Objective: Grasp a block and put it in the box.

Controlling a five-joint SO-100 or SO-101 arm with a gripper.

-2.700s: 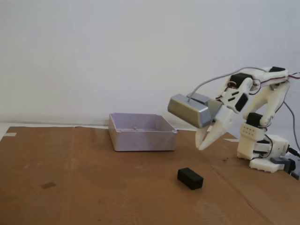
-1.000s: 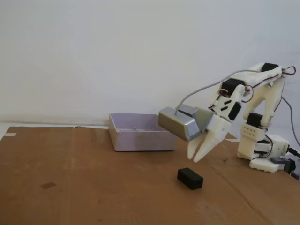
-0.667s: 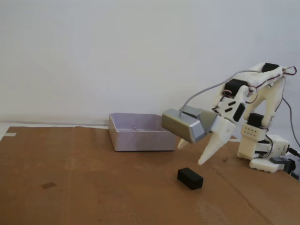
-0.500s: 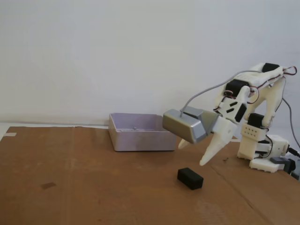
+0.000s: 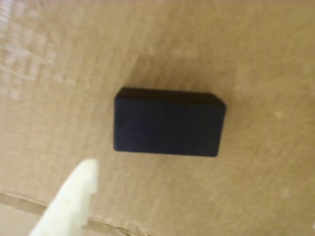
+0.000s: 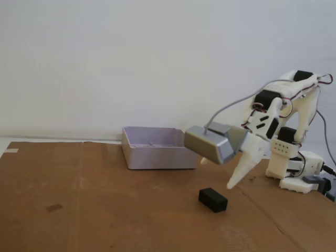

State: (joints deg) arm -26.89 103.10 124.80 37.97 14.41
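Over the last few seconds the hand (image 6: 216, 174) has moved across from beside the box (image 6: 159, 148) and spread: a second ago its two white fingers pointed down together, and now they stand wide apart, one long finger (image 6: 242, 170) angling down toward the right and the other only just peeking out at the left, behind the grey camera housing (image 6: 209, 145). The hand hangs above the block (image 6: 212, 199), a little to the right and far side of it, not touching it.

The block lies flat on the brown cardboard that covers the bench (image 6: 94, 210), untouched, in the same spot as in every earlier picture, near the front and to the right of the box. In the wrist view the block (image 5: 168, 123) sits almost centred, long side across the picture, with one pale fingertip (image 5: 74, 199) near its lower left and clear of it; the other finger is out of that view.

My reading: the approach is nearly lined up and the hand is ready to drop around the block. The box is empty as far as its visible interior shows.
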